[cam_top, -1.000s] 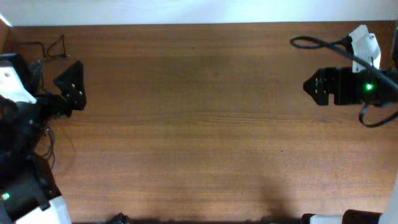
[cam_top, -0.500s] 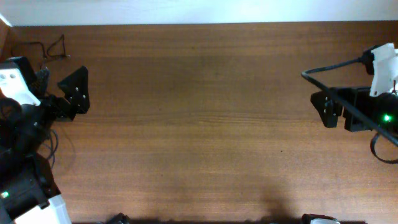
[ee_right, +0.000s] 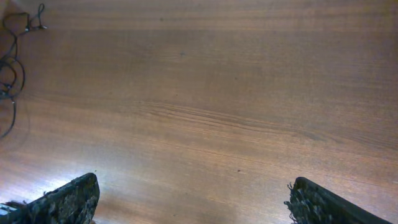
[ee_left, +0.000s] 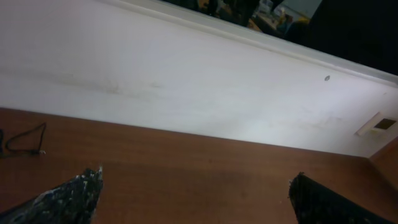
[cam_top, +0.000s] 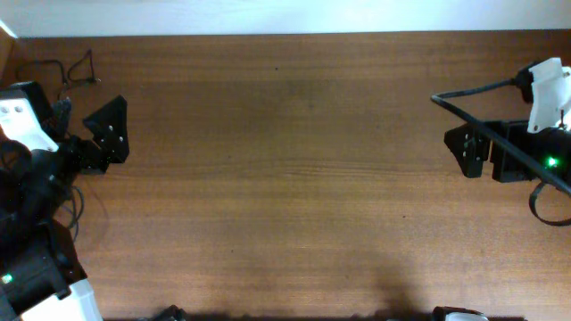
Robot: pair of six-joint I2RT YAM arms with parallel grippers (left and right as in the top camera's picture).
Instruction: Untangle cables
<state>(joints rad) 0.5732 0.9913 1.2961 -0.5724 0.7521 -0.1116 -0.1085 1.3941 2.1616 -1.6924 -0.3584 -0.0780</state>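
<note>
The cables are thin black cords at the table's far left. One strand with a small loop [cam_top: 78, 65] lies at the back left corner. More loops [cam_top: 73, 207] lie beside the left arm's base. The left wrist view shows one strand [ee_left: 26, 142] at its left edge. The right wrist view shows looped cords [ee_right: 12, 65] far off at its top left. My left gripper [cam_top: 114, 132] is open and empty, to the right of the cords; between its fingers is bare wood [ee_left: 196, 177]. My right gripper [cam_top: 459, 152] is open and empty at the far right, over bare wood [ee_right: 196, 180].
The brown wooden table [cam_top: 285, 178] meets a white wall [ee_left: 186, 81] along its back edge. A thick black arm cable [cam_top: 473, 92] arcs over the right arm. The left arm's body [cam_top: 27, 178] covers the table's left edge.
My right arm has drawn back to the right, toward the table's edge. My left gripper has shifted a little to the right. Both stay open; the cords have not moved.
</note>
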